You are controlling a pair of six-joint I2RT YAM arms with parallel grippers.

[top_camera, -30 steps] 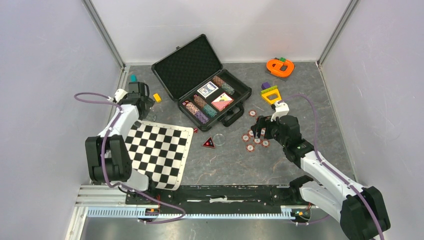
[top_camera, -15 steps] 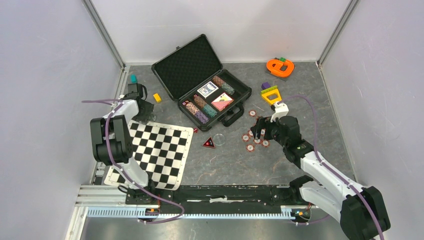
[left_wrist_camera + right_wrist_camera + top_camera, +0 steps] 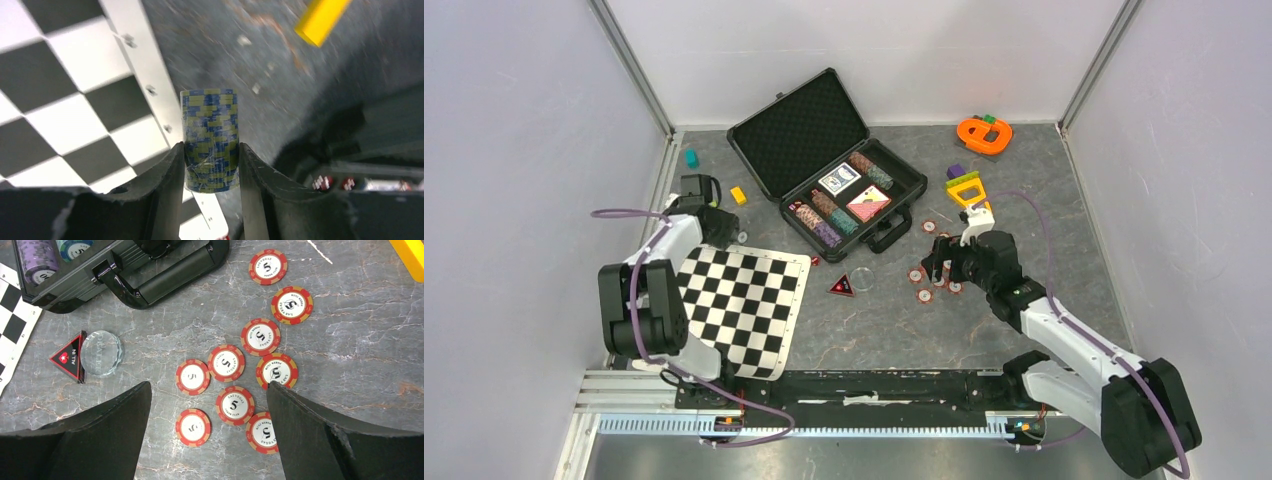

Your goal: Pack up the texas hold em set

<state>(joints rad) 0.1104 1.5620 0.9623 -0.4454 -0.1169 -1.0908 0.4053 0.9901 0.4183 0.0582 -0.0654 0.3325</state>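
- Left gripper [image 3: 211,152]: fingers pressed against both sides of an upright blue-and-yellow chip stack [image 3: 210,120], grasping it at the far edge of the checkered mat [image 3: 50,100]. A yellow block [image 3: 320,20] lies on the table beyond.
- Black briefcase [image 3: 799,130]: open at centre back. Its base holds coloured chip rows [image 3: 819,218] and two card decks [image 3: 839,180].
- Triangular ALL IN marker [image 3: 67,357]: touching a clear disc [image 3: 101,352], in front of the case handle [image 3: 170,275].
- Red-white poker chips [image 3: 226,362]: nine showing, loose and flat on the table, right of the handle.
- Right gripper [image 3: 207,390]: jaws spread wide, grasping nothing, hovering over those chips.
- Orange toy [image 3: 984,133] and yellow toy [image 3: 965,188]: back right.
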